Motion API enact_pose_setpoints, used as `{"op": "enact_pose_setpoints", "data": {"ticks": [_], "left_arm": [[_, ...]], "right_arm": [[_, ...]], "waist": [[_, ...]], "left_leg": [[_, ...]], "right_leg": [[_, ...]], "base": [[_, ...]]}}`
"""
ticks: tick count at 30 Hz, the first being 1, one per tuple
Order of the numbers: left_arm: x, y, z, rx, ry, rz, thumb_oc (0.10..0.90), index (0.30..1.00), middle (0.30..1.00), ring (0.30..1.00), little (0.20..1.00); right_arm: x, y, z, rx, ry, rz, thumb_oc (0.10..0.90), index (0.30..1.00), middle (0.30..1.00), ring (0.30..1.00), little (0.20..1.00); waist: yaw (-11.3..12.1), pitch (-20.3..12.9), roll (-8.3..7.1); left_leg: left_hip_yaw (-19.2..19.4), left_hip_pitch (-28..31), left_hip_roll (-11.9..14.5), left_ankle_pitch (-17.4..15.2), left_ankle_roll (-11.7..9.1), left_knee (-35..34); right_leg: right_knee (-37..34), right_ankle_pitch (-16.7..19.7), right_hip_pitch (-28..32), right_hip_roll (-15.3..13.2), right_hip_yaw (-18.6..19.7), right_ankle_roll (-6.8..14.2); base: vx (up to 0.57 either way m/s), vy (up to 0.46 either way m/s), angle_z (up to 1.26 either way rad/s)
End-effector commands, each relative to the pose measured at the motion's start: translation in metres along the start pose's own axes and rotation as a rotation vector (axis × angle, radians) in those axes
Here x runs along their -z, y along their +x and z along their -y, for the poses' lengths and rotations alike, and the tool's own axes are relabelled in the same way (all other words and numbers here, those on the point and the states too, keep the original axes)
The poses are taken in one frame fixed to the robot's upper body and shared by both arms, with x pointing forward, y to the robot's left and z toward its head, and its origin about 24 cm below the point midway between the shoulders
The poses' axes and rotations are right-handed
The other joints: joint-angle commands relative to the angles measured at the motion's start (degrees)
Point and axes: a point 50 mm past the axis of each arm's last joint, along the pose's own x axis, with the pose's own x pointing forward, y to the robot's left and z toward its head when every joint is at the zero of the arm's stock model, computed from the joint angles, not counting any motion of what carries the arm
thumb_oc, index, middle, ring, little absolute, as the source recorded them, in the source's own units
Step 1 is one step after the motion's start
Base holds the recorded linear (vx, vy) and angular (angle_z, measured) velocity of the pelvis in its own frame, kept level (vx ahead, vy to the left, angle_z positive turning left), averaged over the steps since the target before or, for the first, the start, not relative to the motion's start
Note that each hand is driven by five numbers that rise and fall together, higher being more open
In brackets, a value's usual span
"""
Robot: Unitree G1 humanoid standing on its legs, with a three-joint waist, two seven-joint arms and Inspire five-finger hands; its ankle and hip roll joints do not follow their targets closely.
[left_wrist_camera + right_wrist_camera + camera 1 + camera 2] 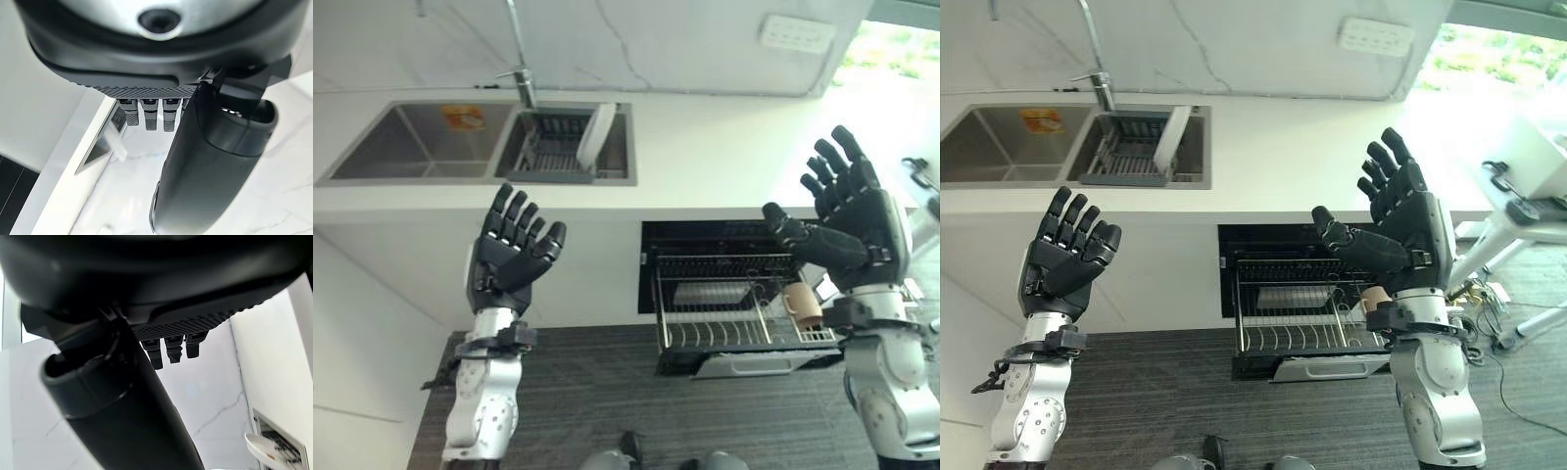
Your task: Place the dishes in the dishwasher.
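Both hands are raised with fingers spread, holding nothing: left hand (pixel 514 250), right hand (pixel 847 225). Below and beyond them the pulled-out dishwasher rack (pixel 724 308) holds a cup (pixel 803 305), which the right eye view mostly hides behind the right wrist. Farthest, a white plate (pixel 595 135) leans on the drainer (pixel 543 147) in the sink (pixel 401 147).

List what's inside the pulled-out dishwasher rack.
The pulled-out wire dishwasher rack holds a tan cup at its right end, partly covered by the raised right hand. The remaining tines look empty. The cavity behind is too dark to read.
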Motion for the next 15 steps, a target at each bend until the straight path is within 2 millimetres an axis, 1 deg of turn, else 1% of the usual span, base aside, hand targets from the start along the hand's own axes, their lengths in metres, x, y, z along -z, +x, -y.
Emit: {"op": "enact_pose_setpoints", "data": {"ticks": [1, 2, 5, 10, 15], "left_arm": [[-0.053, 0.005, 0.027, 0.218, 0.107, 0.219, 0.8, 0.9, 0.9, 0.9, 0.9], [-0.053, 0.005, 0.029, 0.236, 0.108, 0.206, 0.8, 0.9, 0.9, 0.9, 0.9], [-0.053, 0.004, 0.028, 0.228, 0.116, 0.2, 0.8, 0.9, 0.9, 0.9, 0.9], [-0.057, 0.004, 0.026, 0.232, 0.118, 0.209, 0.8, 0.9, 0.9, 0.9, 0.9], [-0.059, 0.004, 0.028, 0.238, 0.121, 0.22, 0.8, 0.9, 0.9, 0.9, 0.9]], "right_arm": [[-0.043, 0.013, 0.011, 0.015, 0.02, 0.275, 0.8, 0.9, 0.9, 0.9, 0.9], [-0.04, 0.013, 0.013, 0.032, 0.03, 0.262, 0.8, 0.9, 0.9, 0.9, 0.9], [-0.037, 0.013, 0.008, 0.022, 0.044, 0.249, 0.8, 0.9, 0.9, 0.9, 0.9], [-0.03, 0.012, 0.006, 0.028, 0.051, 0.219, 0.8, 0.9, 0.9, 0.9, 0.9], [-0.029, 0.013, 0.005, 0.026, 0.029, 0.209, 0.8, 0.9, 0.9, 0.9, 0.9]], "waist": [[-1.38, -3.85, -0.95], [-0.61, -4.63, -1.18], [-0.36, -5.36, -1.02], [-0.25, -6.01, -0.67], [-0.44, -5.7, -0.46]], "left_leg": [[-4.36, -0.93, 4.56, -8.44, -0.56, 10.08], [-4.1, -1.43, 4.02, -8.5, -0.37, 10.08], [-3.92, -1.36, 3.57, -8.73, -0.14, 10.08], [-3.15, -0.97, 3.63, -8.9, -0.04, 10.08], [-3.13, -0.4, 3.61, -9.13, 0.07, 10.08]], "right_leg": [[-13.38, 9.16, 5.19, -9.46, -8.34, 4.03], [-13.38, 7.43, 5.47, -10.23, -9.06, 3.85], [-13.38, 6.36, 5.63, -9.9, -8.18, 3.42], [-13.38, 5.76, 6.11, -9.79, -8.11, 3.06], [-13.38, 5.59, 6.23, -9.58, -7.72, 2.79]], "base": [[0.0, -0.14, 1.18], [0.0, -0.113, 0.65], [0.02, -0.066, -0.25], [0.02, -0.038, -0.21], [0.0, -0.028, 0.0]]}}
